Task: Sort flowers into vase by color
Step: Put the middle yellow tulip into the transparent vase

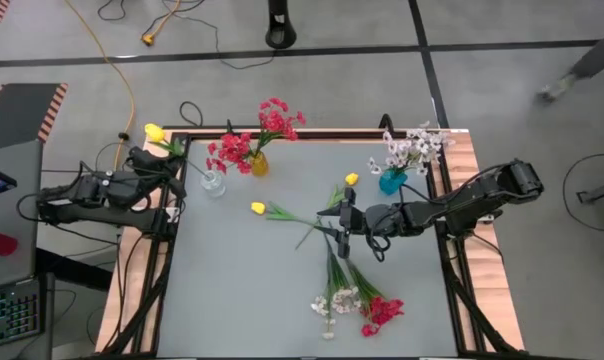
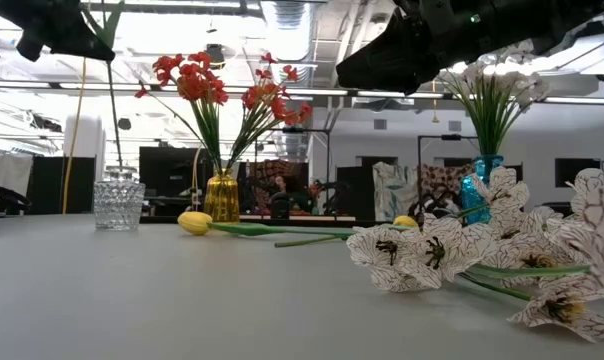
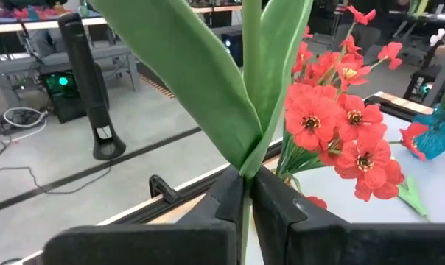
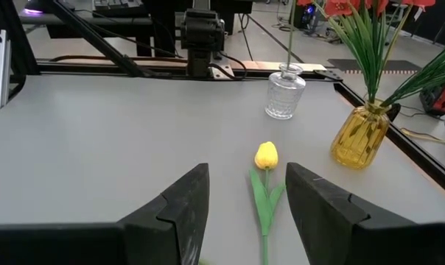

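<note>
From above, the left gripper (image 1: 160, 165) sits at the far left corner of the bench (image 1: 232, 300), a yellow tulip (image 1: 154, 131) beyond its fingers and the clear glass vase (image 1: 213, 184) just beside them; the right gripper (image 1: 344, 228) hovers mid-bench over loose stems, with a second yellow tulip (image 1: 258, 208) lying ahead of its fingers. The level view adds what the overhead cannot: the held stem hangs upright, its lower end already in the clear vase. The left wrist view shows the fingers (image 3: 281, 210) pinching a green stem just below its leaves, red flowers (image 3: 340, 140) in the amber vase (image 1: 259, 165) beyond. The right wrist view shows its fingers (image 4: 180, 210) spread, the lying tulip's bud just ahead between them. I judge the yellow sort is in hand; next, release the stem in the clear vase.
</note>
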